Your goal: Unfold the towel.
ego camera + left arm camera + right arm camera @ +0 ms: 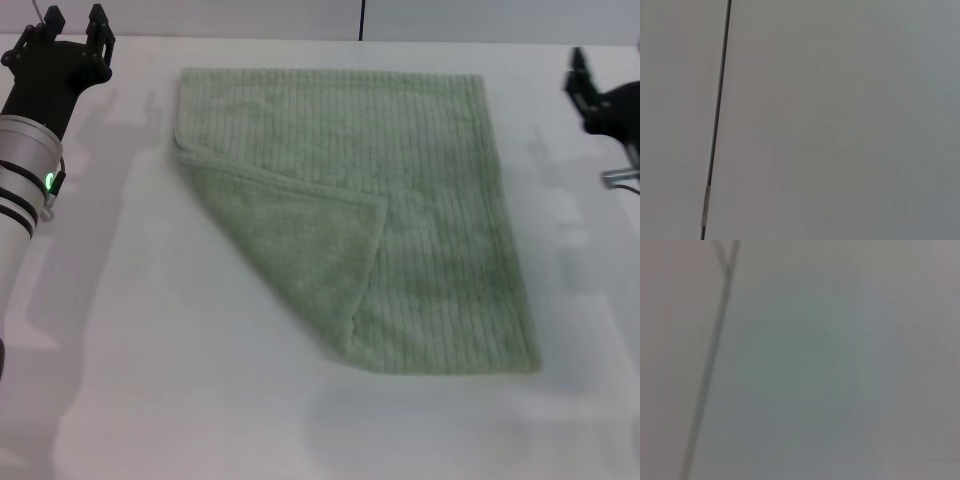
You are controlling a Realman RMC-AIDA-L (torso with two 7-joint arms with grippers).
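The pale sage-green ribbed towel (420, 200) lies flat on the white table (150, 380) in the head view. Its near-left corner is folded over onto the cloth as a triangular flap (300, 235), with the flap's tip pointing toward the towel's middle. My left gripper (73, 22) is open and empty at the far left, apart from the towel's far-left corner. My right gripper (582, 82) hovers at the far right edge, apart from the towel and only partly in view. Neither wrist view shows the towel or any fingers.
A dark seam in the back wall (361, 18) runs down behind the table's far edge. The wrist views show only a plain pale surface with a thin dark line (717, 120) and a blurred line (710, 370).
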